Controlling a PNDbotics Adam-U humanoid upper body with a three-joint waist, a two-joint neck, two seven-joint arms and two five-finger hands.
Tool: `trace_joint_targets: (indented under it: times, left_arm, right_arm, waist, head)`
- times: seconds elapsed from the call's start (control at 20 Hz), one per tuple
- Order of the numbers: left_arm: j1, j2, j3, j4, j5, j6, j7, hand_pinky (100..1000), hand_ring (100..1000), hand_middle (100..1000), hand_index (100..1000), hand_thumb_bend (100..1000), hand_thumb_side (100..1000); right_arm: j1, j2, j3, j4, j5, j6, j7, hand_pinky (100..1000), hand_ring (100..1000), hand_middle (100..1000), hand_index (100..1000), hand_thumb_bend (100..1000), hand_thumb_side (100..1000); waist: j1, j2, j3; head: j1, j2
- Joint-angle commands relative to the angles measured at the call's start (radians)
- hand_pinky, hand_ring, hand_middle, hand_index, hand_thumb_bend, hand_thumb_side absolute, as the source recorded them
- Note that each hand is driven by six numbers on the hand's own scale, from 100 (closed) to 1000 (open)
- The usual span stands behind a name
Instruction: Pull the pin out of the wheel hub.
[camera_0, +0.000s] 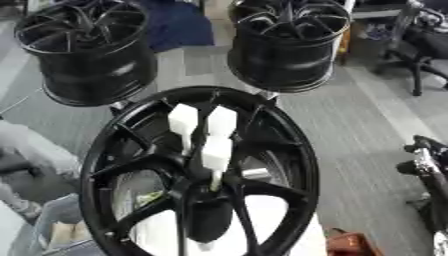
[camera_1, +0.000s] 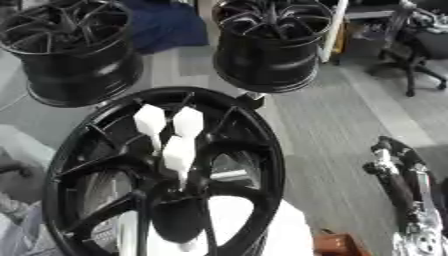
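Three white pins (camera_0: 203, 131) are seen seated at the centre of the black wheel hub (camera_0: 198, 175), none yet grasped. Only the right arm (camera_1: 398, 185) is glimpsed at the right edge, and its hand is open; a reach to one pin is called for next.

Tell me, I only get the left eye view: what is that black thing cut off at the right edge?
Observer: The right eye view shows more of it. It is the robot's right arm, apart from the big wheel, with a silver part at the bottom corner.
Operator: Anything else I miss?
Observer: A white pole slants beside the far right wheel; your view catches only part of it.
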Motion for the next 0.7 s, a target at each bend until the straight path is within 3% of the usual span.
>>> trace_joint_targets:
  times: [0.05, 0.35, 0.7]
  left_arm:
    - [0.033, -0.067, 0.044, -0.114, 0.02, 0.018, 0.035, 632, 655, 671, 836, 100, 695]
    - [0.075, -0.231, 0.067, -0.201, 0.01, 0.032, 0.075, 625, 638, 655, 828, 100, 734]
    - [0.066, -0.338, 0.063, -0.208, -0.002, 0.042, 0.079, 623, 628, 647, 826, 100, 756]
  right_arm:
    - [-0.01, -0.004, -0.007, -0.014, -0.004, -0.001, -0.002, 607, 509, 648, 783, 100, 552]
    - [-0.01, 0.0, -0.007, -0.014, -0.006, 0.0, -0.002, 607, 509, 648, 783, 100, 551]
    - [-0.011, 0.003, -0.007, -0.014, -0.007, 0.0, -0.003, 607, 509, 648, 783, 100, 549]
  waist:
    - [-0.001, -0.003, 0.005]
    - [-0.008, -0.001, 0.01]
    - [-0.01, -0.002, 0.007]
  head:
    - [-0.003, 0.005]
    - [0.001, 0.005]
    - [0.001, 0.005]
